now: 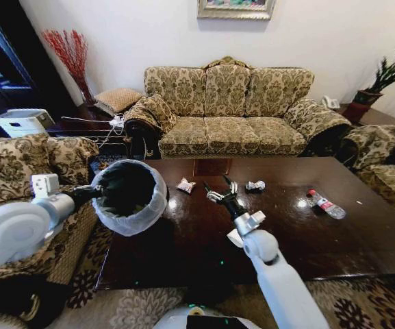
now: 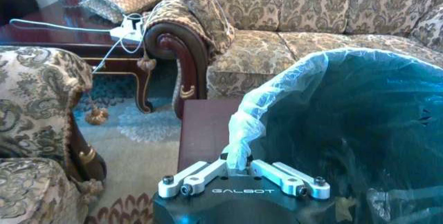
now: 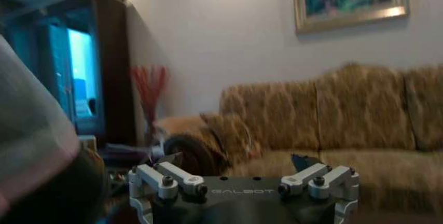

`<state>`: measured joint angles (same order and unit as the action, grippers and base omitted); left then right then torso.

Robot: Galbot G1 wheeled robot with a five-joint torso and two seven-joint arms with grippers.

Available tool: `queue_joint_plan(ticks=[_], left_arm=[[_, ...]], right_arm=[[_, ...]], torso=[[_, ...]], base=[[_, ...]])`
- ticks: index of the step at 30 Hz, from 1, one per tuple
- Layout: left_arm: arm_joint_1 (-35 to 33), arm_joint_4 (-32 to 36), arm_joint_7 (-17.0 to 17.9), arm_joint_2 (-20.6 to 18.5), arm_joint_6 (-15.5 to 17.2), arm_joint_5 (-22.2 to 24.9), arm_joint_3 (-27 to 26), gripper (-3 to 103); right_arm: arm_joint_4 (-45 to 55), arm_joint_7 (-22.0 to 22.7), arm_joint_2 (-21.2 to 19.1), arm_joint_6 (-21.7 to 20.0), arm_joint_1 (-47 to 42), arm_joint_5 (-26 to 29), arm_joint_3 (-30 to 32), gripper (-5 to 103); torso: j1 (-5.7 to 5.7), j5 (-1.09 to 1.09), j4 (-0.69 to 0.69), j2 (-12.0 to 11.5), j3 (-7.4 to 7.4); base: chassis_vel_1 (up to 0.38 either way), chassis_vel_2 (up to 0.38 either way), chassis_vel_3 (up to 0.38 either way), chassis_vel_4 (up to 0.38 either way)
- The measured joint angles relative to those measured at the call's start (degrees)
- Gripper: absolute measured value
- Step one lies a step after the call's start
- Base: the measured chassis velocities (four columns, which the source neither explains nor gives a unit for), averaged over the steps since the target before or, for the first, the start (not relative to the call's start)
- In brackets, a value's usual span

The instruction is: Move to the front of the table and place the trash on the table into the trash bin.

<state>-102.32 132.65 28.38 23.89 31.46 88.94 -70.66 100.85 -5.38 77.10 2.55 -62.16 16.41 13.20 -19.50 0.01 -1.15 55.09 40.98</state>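
Nearest me, my right gripper (image 1: 222, 190) hovers spread open above the desk (image 1: 183, 253); wrappers (image 1: 185, 185) lie just beyond it. My left gripper (image 2: 239, 170) clamps the trash bin (image 1: 129, 195) rim, left.

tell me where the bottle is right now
In the head view the bottle lies on its side on the table, toward its right end, apart from the wrappers.

Left arm is extended forward at the left, its gripper (image 2: 239, 175) clamped shut. Right arm is raised at centre, its gripper (image 1: 222, 190) spread wide, empty.
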Motion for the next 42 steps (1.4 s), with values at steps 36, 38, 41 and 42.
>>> queue_joint_plan(ticks=[36, 38, 41, 42], left_arm=[[-0.39, 1.53, -1.42, 1.18, -0.91, -1.19, 0.91, 0], [-0.30, 1.53, -1.43, 1.18, -0.95, -1.28, 1.03, 0], [-0.31, 1.53, -1.45, 1.37, -0.96, -1.36, 1.00, 0], [-0.35, 1.53, -1.48, 1.50, -0.96, -1.38, 0.92, 0]], right_arm=[[-50.40, 5.29, 15.20, -7.75, 30.16, 2.90, -13.83, 77], [-50.44, 4.94, 15.19, -7.65, 30.15, 2.56, -13.76, 71], [-50.36, 4.46, 15.17, -7.62, 29.94, 2.26, -13.62, 61], [-50.23, 4.39, 15.16, -7.61, 29.78, 2.26, -13.56, 55]], torso=[[0.00, -0.01, 0.00, 0.00, -0.01], [0.00, -0.01, 0.00, 0.00, -0.01], [-0.01, 0.00, 0.00, 0.00, -0.01], [-0.01, 0.00, 0.00, 0.00, -0.01]], base=[[-0.025, 0.030, 0.028, -0.027], [0.000, 0.000, 0.000, 0.000], [0.000, 0.000, 0.000, 0.000], [0.000, 0.000, 0.000, 0.000]])
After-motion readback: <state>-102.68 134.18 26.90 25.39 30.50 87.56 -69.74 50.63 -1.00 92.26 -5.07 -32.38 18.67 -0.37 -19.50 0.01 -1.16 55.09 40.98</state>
